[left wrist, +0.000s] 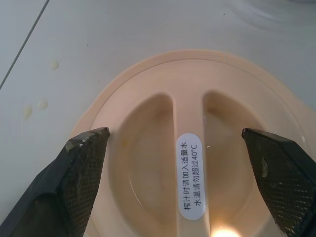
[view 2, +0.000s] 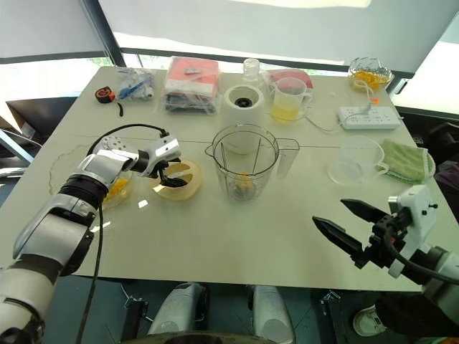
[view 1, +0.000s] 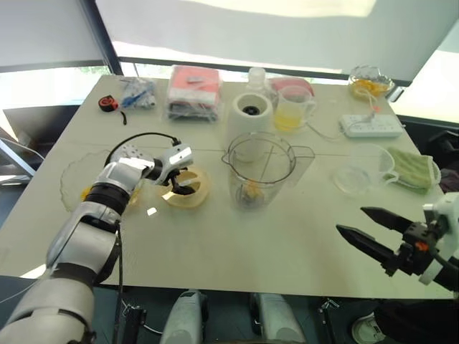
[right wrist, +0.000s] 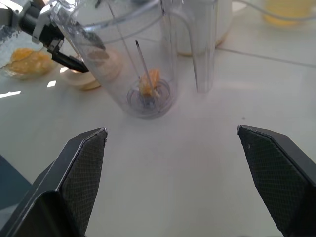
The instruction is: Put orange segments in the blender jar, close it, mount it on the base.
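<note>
While left end effector [left wrist: 173, 148] gapes over cream lid [view 1: 186, 188], right end effector [view 1: 363, 225] hovers apart near blender jar [view 1: 260, 169].

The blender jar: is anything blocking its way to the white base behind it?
Nothing visible. The blender jar stands directly in front of the base, whose top socket is uncovered. The cream lid lies off to the side.

So the blender jar [view 1: 259, 169] sits mid-table [view 1: 215, 251] with an orange segment [right wrist: 149, 81] in it, base [view 1: 249, 113] right behind, lid [view 1: 185, 188] just left, power strip [view 1: 371, 126] back right.
</note>
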You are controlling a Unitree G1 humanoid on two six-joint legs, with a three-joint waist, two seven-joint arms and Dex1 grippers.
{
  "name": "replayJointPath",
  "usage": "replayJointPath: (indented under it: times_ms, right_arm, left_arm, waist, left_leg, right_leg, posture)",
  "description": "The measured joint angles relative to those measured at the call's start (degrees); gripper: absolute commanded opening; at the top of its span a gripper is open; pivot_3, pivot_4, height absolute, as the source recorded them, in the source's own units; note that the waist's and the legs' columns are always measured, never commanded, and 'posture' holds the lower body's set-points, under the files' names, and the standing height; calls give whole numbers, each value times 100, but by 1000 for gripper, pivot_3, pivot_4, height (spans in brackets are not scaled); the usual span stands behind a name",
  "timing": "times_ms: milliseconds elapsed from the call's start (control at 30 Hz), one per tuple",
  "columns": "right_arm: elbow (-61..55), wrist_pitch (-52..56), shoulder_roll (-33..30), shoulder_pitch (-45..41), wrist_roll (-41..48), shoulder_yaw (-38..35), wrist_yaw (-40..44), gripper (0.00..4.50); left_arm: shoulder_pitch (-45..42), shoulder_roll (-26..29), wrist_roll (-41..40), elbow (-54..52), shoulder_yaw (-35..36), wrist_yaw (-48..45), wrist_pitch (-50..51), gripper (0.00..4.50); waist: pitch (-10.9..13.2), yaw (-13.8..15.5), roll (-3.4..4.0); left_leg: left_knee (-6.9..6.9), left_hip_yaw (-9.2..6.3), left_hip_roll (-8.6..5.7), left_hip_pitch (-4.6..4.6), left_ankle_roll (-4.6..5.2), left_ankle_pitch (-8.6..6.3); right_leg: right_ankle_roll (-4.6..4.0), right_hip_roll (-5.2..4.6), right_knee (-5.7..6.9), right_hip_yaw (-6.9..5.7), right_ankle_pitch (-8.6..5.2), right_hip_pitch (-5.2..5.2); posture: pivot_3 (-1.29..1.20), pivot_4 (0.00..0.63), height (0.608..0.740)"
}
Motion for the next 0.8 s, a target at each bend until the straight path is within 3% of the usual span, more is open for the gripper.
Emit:
replayJointPath:
  times_ms: [100,400,600,800]
  right_arm:
    - [-10,0,-49,-200,32,70,-131,4442]
    - [-5,-4,-43,-243,-135,335,-278,4500]
    - [15,-11,-43,-481,-272,656,-288,4500]
    - [271,-46,32,-680,-585,1018,-269,4500]
  left_arm:
    - [-100,-184,244,179,-59,147,-155,4500]
    - [-143,-315,477,354,-30,147,-406,293]
    - [-131,-235,479,230,-14,65,-325,231]
    - [-286,235,409,-311,229,-185,51,231]
  waist:
    - [-6,15,-5]
    - [-30,-14,-6]
    - [-32,-34,-11]
    - [-28,4,-16]
  left_leg:
    - [0,-2,-1,1,0,0]
    - [1,2,3,22,0,0]
    - [6,2,12,19,1,1]
    - [6,-4,12,-23,1,1]
  right_leg:
    - [1,0,1,0,1,3]
    - [-6,2,7,2,1,18]
    - [-24,13,6,2,3,15]
    - [-2,15,5,-1,14,-23]
  posture:
    - [0,150,740]
    - [0,150,740]
    - [0,150,740]
    - [0,150,740]
